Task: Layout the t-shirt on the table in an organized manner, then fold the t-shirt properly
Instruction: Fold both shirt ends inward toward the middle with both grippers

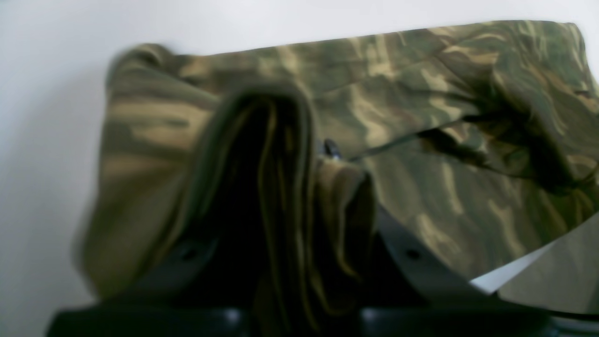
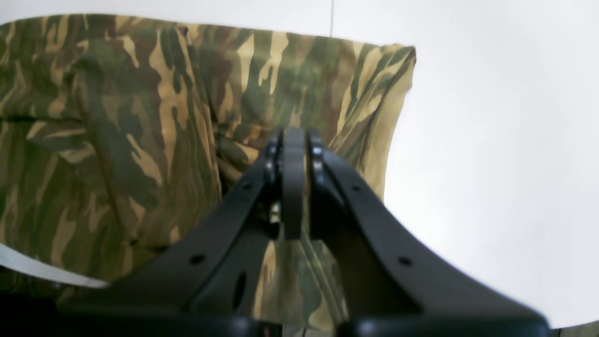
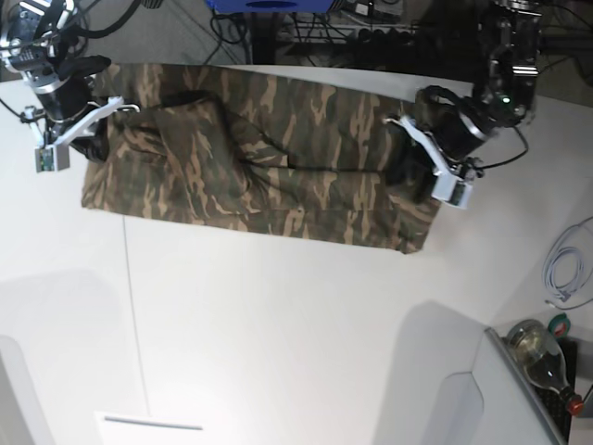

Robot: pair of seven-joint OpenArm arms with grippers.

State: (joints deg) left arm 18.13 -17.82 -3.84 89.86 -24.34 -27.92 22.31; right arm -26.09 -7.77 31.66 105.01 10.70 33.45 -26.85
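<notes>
T-shirt [image 3: 269,167] lies across the upper part of the base view on the white table [image 3: 278,343], already folded into a long band. Long axis runs roughly left-right, tilted slightly down toward the right; left end near the frame's left edge, right end right of center. Can't tell which end is collar and which is hem: no collar or label visible in any view.

Left gripper [image 1: 323,154], base view right: clenched on a bunched fold of the t-shirt [image 1: 421,140]. In the left wrist view the cloth wraps up over the fingers and hides most of them; only a dark tip pokes out mid-frame. That view is soft and blurred, worst at the left edge of the cloth.

Right gripper [image 2: 294,145], base view upper left: jaws pressed together over the t-shirt [image 2: 140,140] near its right-hand corner in the right wrist view. Cloth shows below, between the finger arms, but I can't confirm fabric is actually pinched at the tips.

Thin dark table seam [image 2: 331,18] runs up from the shirt's top edge in the right wrist view. In the base view the top edge of the shirt sits near the table's far edge, and both arms cover the band's two ends, so the end corners there aren't readable. Bottle [image 3: 542,352] and a coiled white cable [image 3: 565,269] at lower right, off the table, well apart from the shirt.
</notes>
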